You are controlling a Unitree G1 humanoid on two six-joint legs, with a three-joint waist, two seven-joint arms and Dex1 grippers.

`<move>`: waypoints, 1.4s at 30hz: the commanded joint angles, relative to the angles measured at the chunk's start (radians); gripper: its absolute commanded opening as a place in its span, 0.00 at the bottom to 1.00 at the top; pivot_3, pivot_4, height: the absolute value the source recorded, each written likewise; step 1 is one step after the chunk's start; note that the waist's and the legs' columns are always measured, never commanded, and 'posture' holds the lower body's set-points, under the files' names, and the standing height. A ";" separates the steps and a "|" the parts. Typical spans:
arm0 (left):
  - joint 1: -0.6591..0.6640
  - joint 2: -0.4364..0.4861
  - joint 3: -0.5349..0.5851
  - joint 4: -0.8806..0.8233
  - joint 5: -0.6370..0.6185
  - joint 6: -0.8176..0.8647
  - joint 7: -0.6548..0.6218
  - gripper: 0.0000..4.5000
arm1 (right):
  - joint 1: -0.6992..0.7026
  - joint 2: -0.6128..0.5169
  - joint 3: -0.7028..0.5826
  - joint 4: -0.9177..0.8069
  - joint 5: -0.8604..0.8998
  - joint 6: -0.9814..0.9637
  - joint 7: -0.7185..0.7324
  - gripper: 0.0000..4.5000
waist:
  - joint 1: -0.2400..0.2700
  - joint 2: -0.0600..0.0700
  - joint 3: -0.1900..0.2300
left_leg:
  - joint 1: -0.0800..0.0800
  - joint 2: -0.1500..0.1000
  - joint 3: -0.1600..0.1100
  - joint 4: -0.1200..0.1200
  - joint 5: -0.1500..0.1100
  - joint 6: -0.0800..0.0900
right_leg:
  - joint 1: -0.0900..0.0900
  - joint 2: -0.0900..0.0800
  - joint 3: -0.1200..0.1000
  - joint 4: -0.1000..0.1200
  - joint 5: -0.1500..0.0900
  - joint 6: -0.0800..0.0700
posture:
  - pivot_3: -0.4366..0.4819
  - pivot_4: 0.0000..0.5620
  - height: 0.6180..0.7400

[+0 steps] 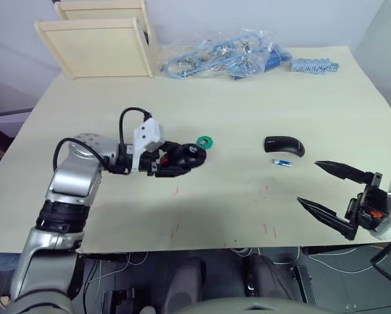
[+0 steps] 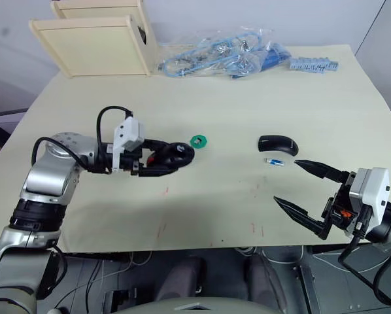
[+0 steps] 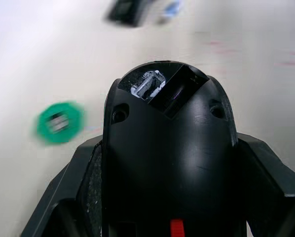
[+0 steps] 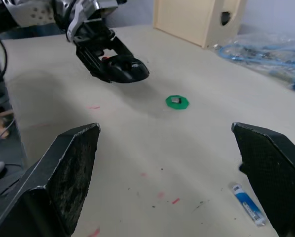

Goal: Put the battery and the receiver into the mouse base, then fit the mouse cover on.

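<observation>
My left gripper (image 1: 182,159) is clamped on the mouse base (image 1: 186,157), lifted off the table (image 1: 248,91), green disc (image 1: 205,140) just beside it. My right gripper (image 1: 329,190) is wide open, empty, near the battery (image 1: 282,161) and mouse cover (image 1: 284,144). Base's front is hidden between my fingers; the receiver is hard to make out

silver-grey jointed left arm (image 1: 68,190) with looping black cable, white wrist block; black pointed finger pairs, orange detail.
</observation>
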 commanded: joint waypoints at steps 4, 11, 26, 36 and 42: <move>-0.010 0.021 -0.089 -0.178 0.048 0.059 0.069 0.66 | 0.001 -0.049 -0.048 -0.010 0.037 0.022 0.044 1.00 | -0.002 0.000 0.000 | 0.000 0.000 0.000 0.000 0.000 0.000 | 0.000 0.000 0.000 -0.001 0.000 0.000 | 0.48 0.27 1.00; -0.017 0.000 -0.192 -0.214 0.069 0.095 0.086 0.66 | 0.026 -0.100 -0.104 -0.008 0.064 0.059 0.094 1.00 | -0.003 0.000 0.000 | 0.000 0.000 0.001 0.000 0.000 0.000 | 0.000 0.000 0.000 0.000 0.000 0.000 | 0.48 0.27 1.00; 0.100 -0.043 -0.322 -0.147 0.227 -0.070 0.191 0.66 | 0.049 -0.126 -0.113 -0.021 0.055 0.096 0.132 1.00 | -0.002 0.000 0.000 | 0.000 0.000 0.000 0.000 0.000 0.000 | 0.000 0.000 0.000 -0.001 0.000 0.000 | 0.48 0.27 1.00; 0.149 -0.047 -0.335 -0.115 0.256 -0.116 0.202 0.66 | -0.017 -0.172 -0.043 -0.003 0.005 0.189 0.030 1.00 | -0.001 0.002 -0.002 | 0.002 0.000 0.001 0.000 0.000 0.001 | 0.002 0.000 0.001 -0.001 0.000 0.000 | 0.48 0.27 1.00; 0.146 -0.055 -0.330 -0.110 0.253 -0.112 0.194 0.66 | -0.199 -0.277 0.126 0.069 -0.080 0.413 -0.133 1.00 | -0.003 0.003 -0.003 | 0.003 0.000 0.002 0.000 0.000 0.001 | 0.003 0.000 0.001 -0.001 0.000 0.000 | 0.48 0.27 1.00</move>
